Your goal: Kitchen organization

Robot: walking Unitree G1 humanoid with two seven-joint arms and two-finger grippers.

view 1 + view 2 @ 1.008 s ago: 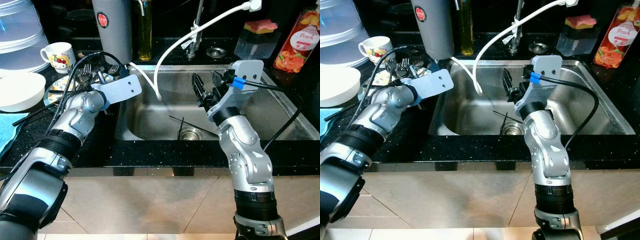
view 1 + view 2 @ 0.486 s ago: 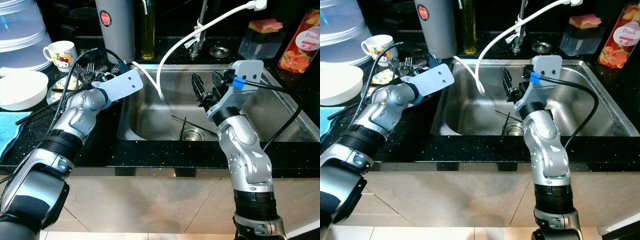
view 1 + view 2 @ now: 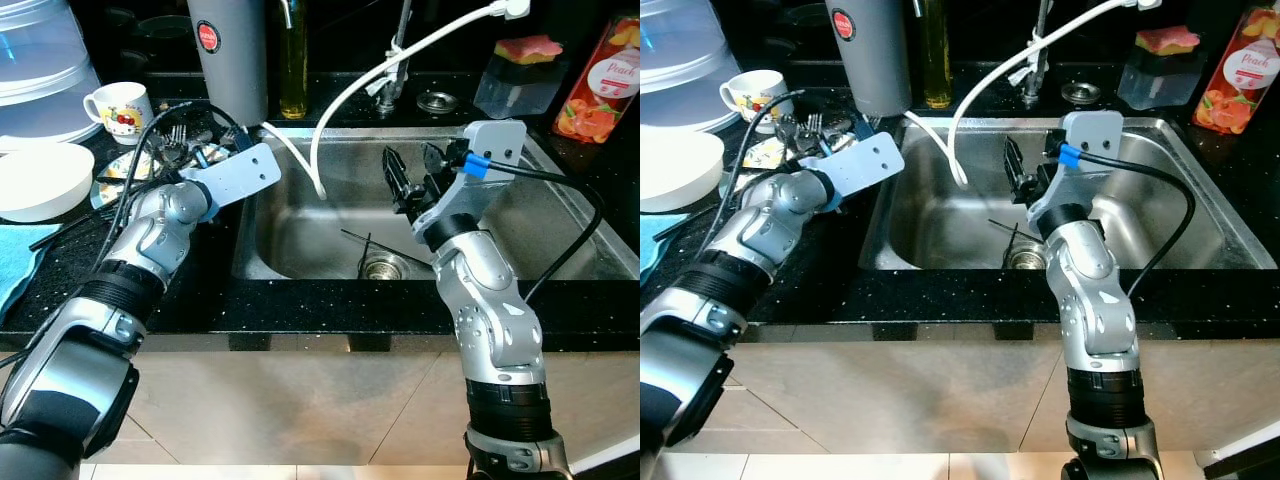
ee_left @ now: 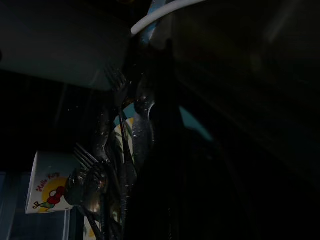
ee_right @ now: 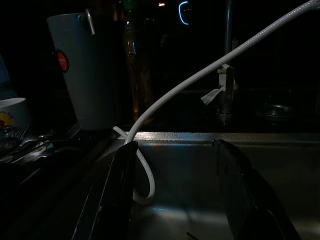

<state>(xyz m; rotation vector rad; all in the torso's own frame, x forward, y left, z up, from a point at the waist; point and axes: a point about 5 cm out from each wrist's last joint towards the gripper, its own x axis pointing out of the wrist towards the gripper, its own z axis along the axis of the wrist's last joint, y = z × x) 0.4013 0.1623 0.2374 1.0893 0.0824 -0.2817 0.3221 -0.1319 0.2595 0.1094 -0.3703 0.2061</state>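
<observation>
Left eye view: a heap of wet steel forks and spoons (image 3: 185, 145) lies on a patterned plate (image 3: 112, 182) on the black counter (image 3: 330, 303), just left of the steel sink (image 3: 560, 235) and in front of the grey cylindrical canister (image 3: 227, 55). Fork tines point toward the canister; several handles cross one another. A cartoon-printed mug (image 3: 117, 106) stands just behind the plate, and a white bowl (image 3: 35, 178) sits to its left beside a blue cloth (image 3: 15, 265).

The left gripper (image 3: 205, 150) reaches over the plate at the cutlery heap. In the left wrist view its dark fingers lie against the forks and spoons (image 4: 117, 145), but that view is too dark to show how far the fingers are spread or whether they grip anything.

The right gripper (image 3: 410, 180) hangs over the sink basin, above the drain (image 3: 381, 267). In the right wrist view its two black fingers (image 5: 122, 190) stand widely apart with nothing between them; the white hose (image 5: 200, 75) curves down from the faucet (image 3: 398, 50) into the basin beyond them. A thin dark stick (image 3: 365, 245) lies in the sink bottom near the drain.

Behind the sink: an oil bottle (image 3: 290, 60), a sponge on a clear box (image 3: 515, 75), and a peach drink carton (image 3: 598, 80)
</observation>
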